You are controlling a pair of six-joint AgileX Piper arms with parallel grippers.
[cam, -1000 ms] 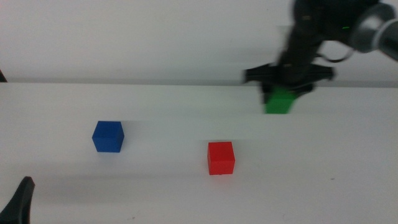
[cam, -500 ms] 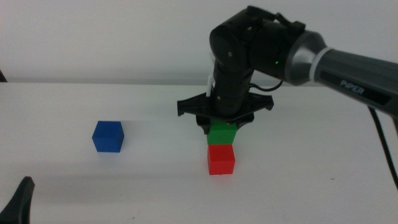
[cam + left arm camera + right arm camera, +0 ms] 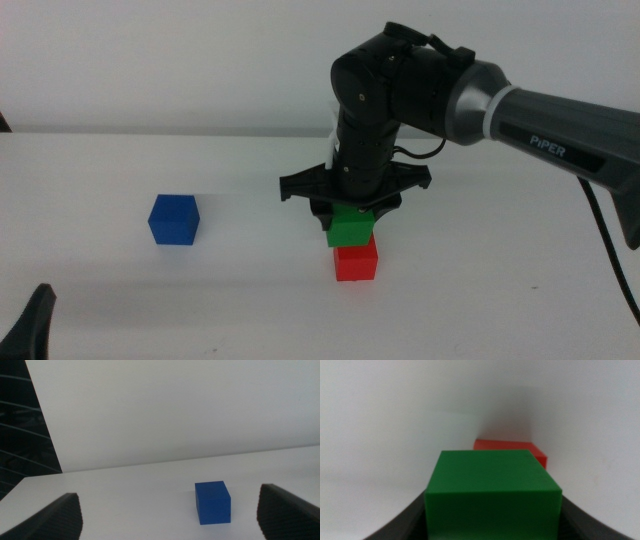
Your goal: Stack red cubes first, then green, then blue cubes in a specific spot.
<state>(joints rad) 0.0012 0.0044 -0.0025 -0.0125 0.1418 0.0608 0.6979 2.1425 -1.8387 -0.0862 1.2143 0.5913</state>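
Our right end effector (image 3: 352,212) pinches the green cube (image 3: 351,226) above the red cube (image 3: 355,260), not yet released. Our left end effector (image 3: 170,515) waits spread; the blue cube (image 3: 174,219) remains on the tabletop (image 3: 500,300), unstacked.

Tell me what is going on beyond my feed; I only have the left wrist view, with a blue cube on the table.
Observer: The right gripper holds the green cube directly over the red cube.
Operator: Report whether green is resting on red.
Observer: In the middle view green is still held above red, not resting on it, and slightly askew.
Operator: Say where my blue cube lies relative to that pair.
Observer: The blue cube stands alone, off toward the left arm's side.
Operator: Locate my own gripper.
Observer: The left gripper waits open near the table's front edge.
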